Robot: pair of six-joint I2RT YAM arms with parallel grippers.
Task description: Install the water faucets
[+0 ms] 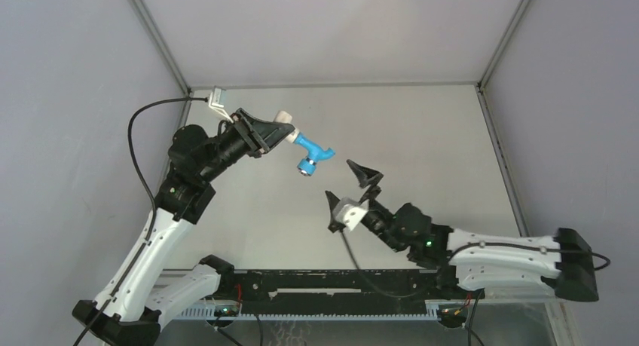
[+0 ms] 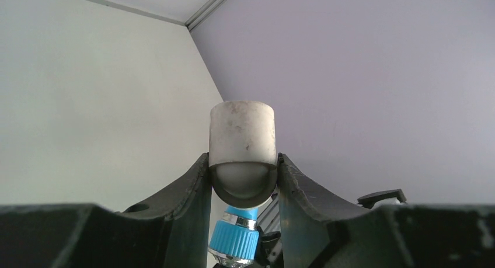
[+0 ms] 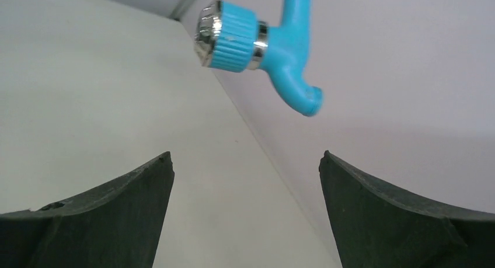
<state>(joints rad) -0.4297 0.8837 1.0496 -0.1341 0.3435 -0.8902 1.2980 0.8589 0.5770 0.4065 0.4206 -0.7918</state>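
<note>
Watching the one gap that matters here: the blue faucet (image 1: pixel 313 151) hangs in mid-air above the tabletop (image 1: pixel 429 127), and it looks joined to the white cylindrical fitting (image 1: pixel 285 120). The left jaws are closed on the fitting's round sides, so they hold the fitting and not the faucet itself. From the top, the faucet's long axis runs out of the fitting, down and to the right, aimed almost straight at the right jaws. Those jaws stand spread wide with nothing between them, just beyond the faucet's free end and clearly apart from it.

In the right wrist view the faucet sits above the open gap and near its middle. Its ribbed knob (image 3: pixel 227 37) with the shiny cap points left, and its spout (image 3: pixel 303 98) curls down to the right. My read is that the right arm is the free one and the near one, and any grip means rising toward that knob.

Hard to judge: the faucet's upper end is cut off at the top of the right wrist view. In the left wrist view the fitting (image 2: pixel 242 134) hides all but the knob (image 2: pixel 234 240). No view shows how deep the faucet sits in the fitting
</note>
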